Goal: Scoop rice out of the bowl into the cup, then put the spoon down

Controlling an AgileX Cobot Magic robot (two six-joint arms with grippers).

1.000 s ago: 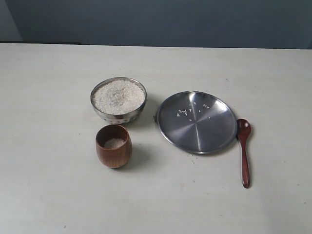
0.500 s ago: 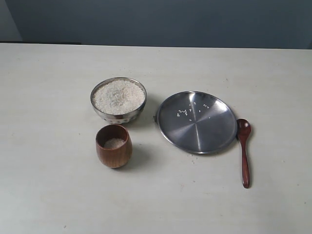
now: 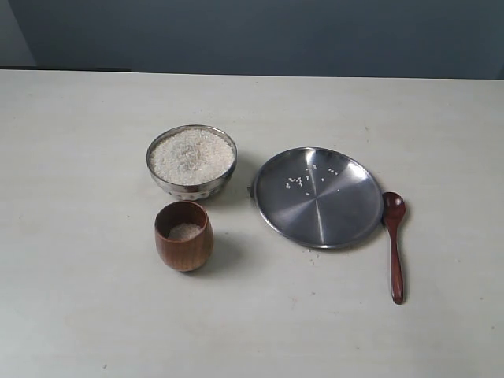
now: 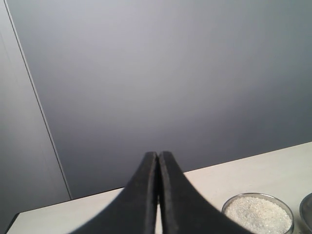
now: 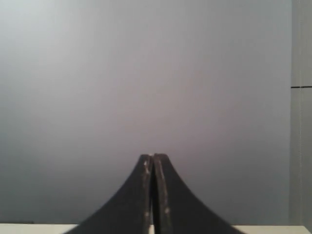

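The steel bowl (image 3: 191, 187) stands left of the table's middle, heaped with white rice (image 3: 191, 156). In front of it is the brown wooden cup (image 3: 183, 238) with a little rice at its bottom. The dark reddish-brown spoon (image 3: 394, 252) lies flat on the table at the right, its head against the plate's edge. Neither arm shows in the exterior view. My left gripper (image 4: 158, 154) is shut on nothing, raised, with the bowl (image 4: 258, 214) low beside it. My right gripper (image 5: 153, 156) is shut and empty, facing the grey wall.
A flat steel plate (image 3: 317, 197) with several stray grains lies between the bowl and the spoon. The pale table (image 3: 87, 299) runs back to a dark grey wall.
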